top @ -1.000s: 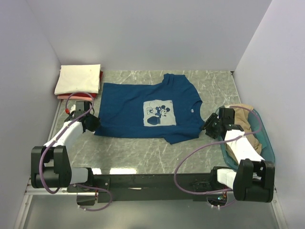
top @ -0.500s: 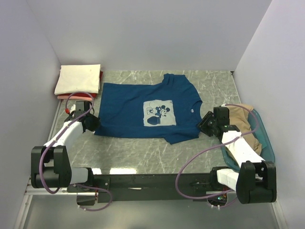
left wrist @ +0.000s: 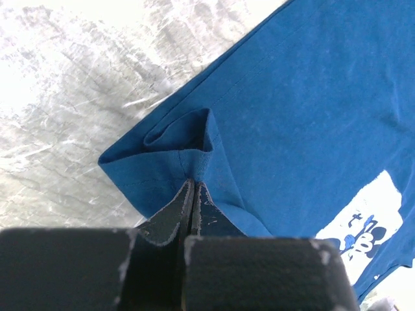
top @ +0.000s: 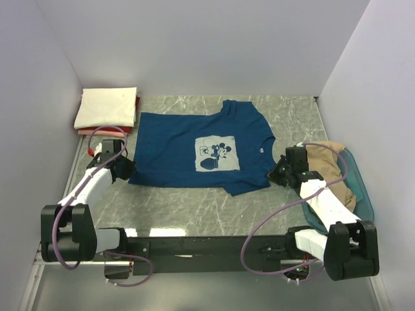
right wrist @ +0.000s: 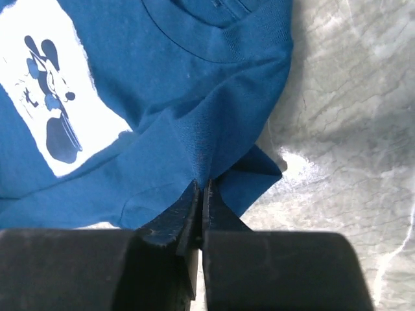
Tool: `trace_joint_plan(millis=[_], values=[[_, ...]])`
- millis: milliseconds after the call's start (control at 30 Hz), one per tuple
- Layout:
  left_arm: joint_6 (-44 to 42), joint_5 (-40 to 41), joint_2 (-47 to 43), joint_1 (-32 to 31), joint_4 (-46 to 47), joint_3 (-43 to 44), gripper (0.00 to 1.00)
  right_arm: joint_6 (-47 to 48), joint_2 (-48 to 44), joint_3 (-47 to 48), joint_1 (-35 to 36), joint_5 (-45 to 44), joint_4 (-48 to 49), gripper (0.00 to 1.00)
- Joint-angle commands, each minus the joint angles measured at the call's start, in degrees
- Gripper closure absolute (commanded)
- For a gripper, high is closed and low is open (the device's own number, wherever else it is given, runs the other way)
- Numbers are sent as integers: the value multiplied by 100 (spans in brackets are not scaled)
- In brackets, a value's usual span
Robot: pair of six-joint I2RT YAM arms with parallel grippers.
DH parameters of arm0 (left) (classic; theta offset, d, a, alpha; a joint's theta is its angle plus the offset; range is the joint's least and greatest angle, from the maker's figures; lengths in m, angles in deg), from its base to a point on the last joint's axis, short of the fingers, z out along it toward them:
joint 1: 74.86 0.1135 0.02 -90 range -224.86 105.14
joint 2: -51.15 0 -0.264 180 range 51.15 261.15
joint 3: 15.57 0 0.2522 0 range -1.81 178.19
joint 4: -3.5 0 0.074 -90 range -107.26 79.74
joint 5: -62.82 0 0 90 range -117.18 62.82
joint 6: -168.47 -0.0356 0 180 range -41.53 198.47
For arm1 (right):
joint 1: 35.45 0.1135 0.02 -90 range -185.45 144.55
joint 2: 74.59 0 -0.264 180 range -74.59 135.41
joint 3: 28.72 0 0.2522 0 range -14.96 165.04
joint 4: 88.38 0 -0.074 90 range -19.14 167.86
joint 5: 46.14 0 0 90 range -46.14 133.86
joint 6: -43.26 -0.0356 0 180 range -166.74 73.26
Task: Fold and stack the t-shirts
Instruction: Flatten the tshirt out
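1. Centrally, the dark blue t-shirt lies spread on the marbled table, its pale square cartoon print facing up, its collar towards the right and its hem towards the left.
2. The left pincer is clenched on the near-left hem corner of that shirt; a small fold of cloth bunches up just ahead of its fingertips.
3. The right pincer is clenched on blue cloth at the near sleeve, just beside the collar, with the fabric drawn into a ridge where it is pinched.
4. At the far-left corner of the table a folded cream t-shirt rests on top of a red t-shirt, whose edge shows beneath it.
5. At the right edge a tan t-shirt lies crumpled inside the teal tub, partly hidden by the right arm.
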Motion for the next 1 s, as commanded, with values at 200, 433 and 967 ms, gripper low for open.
trace_joint_plan(millis=[200,433,967], values=[[-404,506,-948,15,-572,351,99,364,-613,1425,-277,-207,-1074,100],[-747,867,-1950,208,-1144,975,99,426,-1157,2366,-831,276,-1735,100],[-1020,683,-2506,366,-1611,4235,100,-119,-1361,6056,-989,918,-2878,100]])
